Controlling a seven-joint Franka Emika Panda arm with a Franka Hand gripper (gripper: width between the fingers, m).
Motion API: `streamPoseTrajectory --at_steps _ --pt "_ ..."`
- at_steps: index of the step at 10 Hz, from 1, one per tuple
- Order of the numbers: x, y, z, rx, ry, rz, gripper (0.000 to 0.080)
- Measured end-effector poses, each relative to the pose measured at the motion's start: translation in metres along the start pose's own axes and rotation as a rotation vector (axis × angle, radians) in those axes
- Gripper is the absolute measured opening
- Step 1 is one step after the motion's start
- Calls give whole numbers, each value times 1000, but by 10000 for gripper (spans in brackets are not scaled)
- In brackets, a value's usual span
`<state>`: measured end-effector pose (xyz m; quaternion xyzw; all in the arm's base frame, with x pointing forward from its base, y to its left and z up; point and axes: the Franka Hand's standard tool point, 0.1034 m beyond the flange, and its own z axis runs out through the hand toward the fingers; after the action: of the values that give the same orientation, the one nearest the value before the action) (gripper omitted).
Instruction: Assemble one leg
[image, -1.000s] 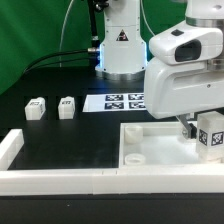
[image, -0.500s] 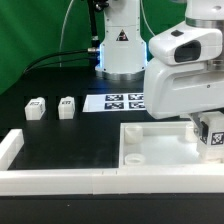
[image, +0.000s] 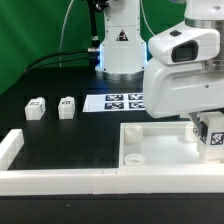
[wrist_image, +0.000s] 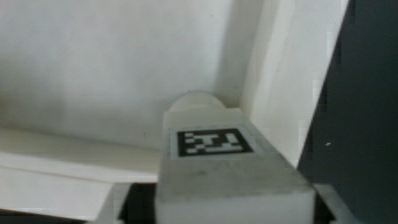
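Note:
My gripper (image: 206, 122) is at the exterior view's right, shut on a white leg (image: 212, 136) with a marker tag. It holds the leg at the near right corner of the large white panel (image: 160, 147). In the wrist view the leg (wrist_image: 222, 165) fills the middle, its tag (wrist_image: 214, 141) facing the camera. It sits between my fingers (wrist_image: 132, 203), tip down on the panel (wrist_image: 89, 80) near the panel's edge. Two more legs (image: 36, 107) (image: 67, 106) lie on the black table at the left. Whether the leg's tip sits in a corner hole is hidden.
The marker board (image: 117, 101) lies behind the panel, in front of the robot base (image: 122, 45). A low white wall (image: 60, 180) runs along the table's front, with a short arm (image: 11, 147) at the left. A hole (image: 133, 157) shows in the panel's near corner.
The held leg shifted slightly toward the exterior view's right a second ago. It has stayed still since. The gripper has shut on it.

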<state>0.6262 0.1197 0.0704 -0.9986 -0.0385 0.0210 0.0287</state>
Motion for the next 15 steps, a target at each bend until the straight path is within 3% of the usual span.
streamPoseTrajectory --at_steps 1,5,9,12,14,15 --pt "2 2 -1 25 4 177 295" --pt "3 4 0 58 -3 588 295" --pt "2 5 2 73 -27 1034 295" --pt "2 4 3 103 -57 1371 295" --pt "2 3 3 110 -67 1425 295" --pt "2 3 3 110 -66 1416 489"
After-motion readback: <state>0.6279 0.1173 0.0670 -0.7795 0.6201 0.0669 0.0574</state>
